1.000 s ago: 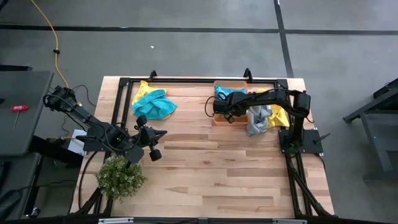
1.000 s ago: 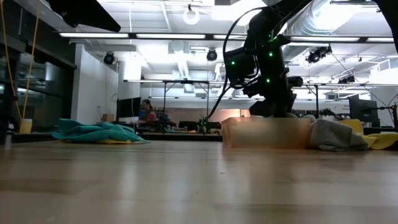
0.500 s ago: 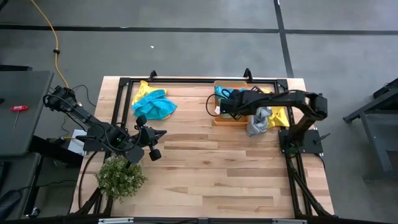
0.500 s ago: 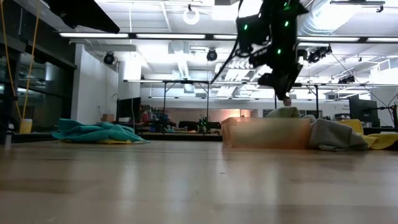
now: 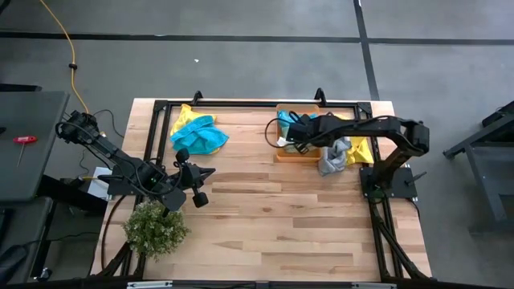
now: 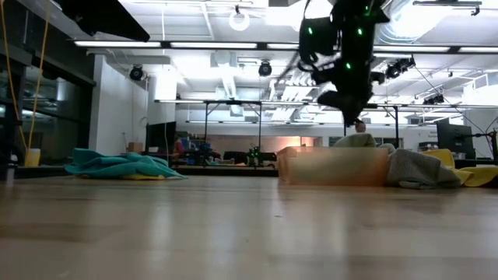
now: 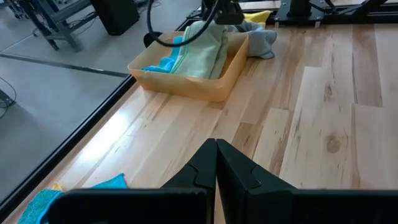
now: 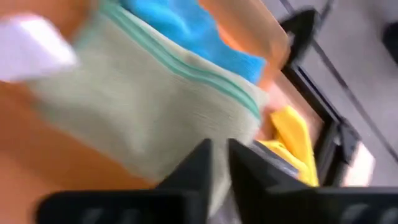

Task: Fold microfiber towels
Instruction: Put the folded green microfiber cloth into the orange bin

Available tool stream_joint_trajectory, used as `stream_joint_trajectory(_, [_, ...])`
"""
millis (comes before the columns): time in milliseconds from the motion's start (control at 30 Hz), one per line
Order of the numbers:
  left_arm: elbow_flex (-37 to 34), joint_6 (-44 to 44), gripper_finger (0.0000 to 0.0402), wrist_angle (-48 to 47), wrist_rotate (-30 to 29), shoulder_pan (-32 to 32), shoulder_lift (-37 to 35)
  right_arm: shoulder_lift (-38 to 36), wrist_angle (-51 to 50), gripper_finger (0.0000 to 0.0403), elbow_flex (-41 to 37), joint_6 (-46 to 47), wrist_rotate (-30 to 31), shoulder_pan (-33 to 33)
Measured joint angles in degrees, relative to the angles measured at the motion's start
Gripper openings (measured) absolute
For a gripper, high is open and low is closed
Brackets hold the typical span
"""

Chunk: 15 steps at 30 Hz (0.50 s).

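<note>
Left gripper [image 5: 195,183]: parked by the plant [image 5: 155,228], fingers pressed together, idle.
Loose pile [image 5: 197,133]: teal and yellow towels crumpled at the table's back left, not yet folded.
Bin [image 7: 186,81]: light green towel [image 7: 205,50] and blue one lie inside.
Right gripper [image 5: 291,133]: over the bin, narrow gap between fingers, holding nothing.
Grey towel [image 5: 333,156]: heaped beside the bin.
Change: right gripper has risen from the bin.

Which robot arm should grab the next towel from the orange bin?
The right one, probably. Its claw hangs right over the orange bin, where the light green towel lies. The left claw waits far off near the table's left edge by the bushy plant, fingers shut.
</note>
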Motion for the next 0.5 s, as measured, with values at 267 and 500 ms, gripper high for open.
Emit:
stream_joint_trajectory(267, [0.0,0.0,0.0000,0.0,-0.2,0.0,0.0,0.0,8.1,0.0008,-7.0,-0.7,-1.1,-2.7])
stream_joint_trajectory(500, [0.0,0.0,0.0000,0.0,-0.3,0.0,0.0,0.2,12.6,0.0002,-10.8,-1.1,-2.6,-3.7])
